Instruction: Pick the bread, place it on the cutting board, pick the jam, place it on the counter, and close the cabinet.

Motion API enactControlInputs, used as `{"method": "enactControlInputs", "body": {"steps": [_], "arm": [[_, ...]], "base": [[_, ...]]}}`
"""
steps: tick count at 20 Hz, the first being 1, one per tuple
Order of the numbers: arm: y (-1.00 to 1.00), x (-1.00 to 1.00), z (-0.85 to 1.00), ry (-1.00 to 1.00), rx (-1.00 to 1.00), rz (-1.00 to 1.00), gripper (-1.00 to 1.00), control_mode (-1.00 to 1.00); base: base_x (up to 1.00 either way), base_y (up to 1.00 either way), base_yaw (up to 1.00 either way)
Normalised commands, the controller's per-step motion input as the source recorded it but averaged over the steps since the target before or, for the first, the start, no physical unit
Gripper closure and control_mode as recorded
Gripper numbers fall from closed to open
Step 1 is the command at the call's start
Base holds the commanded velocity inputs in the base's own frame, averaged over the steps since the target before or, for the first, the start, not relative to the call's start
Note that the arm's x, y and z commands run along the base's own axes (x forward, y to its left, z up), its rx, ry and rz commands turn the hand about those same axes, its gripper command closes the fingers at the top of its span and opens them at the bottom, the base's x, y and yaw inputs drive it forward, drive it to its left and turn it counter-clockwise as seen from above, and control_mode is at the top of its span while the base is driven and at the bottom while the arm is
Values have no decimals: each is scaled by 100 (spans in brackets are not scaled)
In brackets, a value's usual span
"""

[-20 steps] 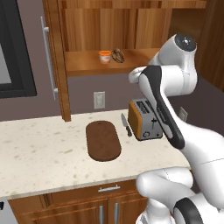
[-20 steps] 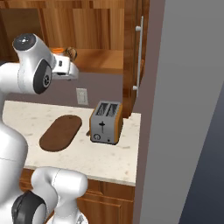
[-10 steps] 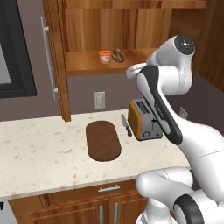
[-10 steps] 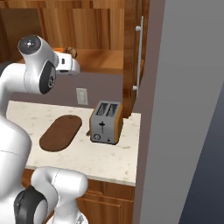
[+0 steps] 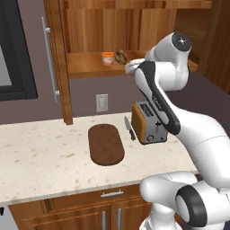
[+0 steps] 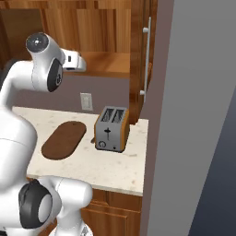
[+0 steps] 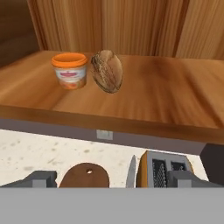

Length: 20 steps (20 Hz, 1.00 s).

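The bread [image 7: 106,71], a brown roundish pastry, stands on edge on the open cabinet's shelf [image 7: 144,103], just right of the orange jam [image 7: 70,70]. From the left base view the bread [image 5: 120,56] and jam [image 5: 107,58] sit side by side on that shelf. My gripper [image 5: 127,64] hovers level with the shelf, just in front of the bread and apart from it. Its fingertips [image 7: 41,178] stand wide open with nothing between them. Below lies the dark oval cutting board [image 5: 106,143] on the speckled counter [image 5: 40,157]. The cabinet door [image 5: 56,58] is swung open.
An orange toaster [image 5: 148,122] stands right of the board, with a knife [image 5: 129,129] between them. The other cabinet door [image 6: 146,60] hangs open beside a tall grey wall [image 6: 193,115]. A wall outlet [image 5: 102,102] sits under the shelf.
The hand has crept a little leftward and up toward the bread on the shelf. The jaws stay open; bread and jam have not moved.
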Motion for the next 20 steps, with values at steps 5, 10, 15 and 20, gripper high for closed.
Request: {"method": "enactControlInputs", "body": {"steps": [5,10,15,20], "arm": [[15,33,5,0,0,0,-100,-100],[12,35,1,-1,0,0,-100,-100],[14,48,0,0,0,0,-100,-100],[12,51,0,0,0,0,-100,-100]], "base": [[0,0,0],[0,0,0],[0,0,0],[0,0,0]]}}
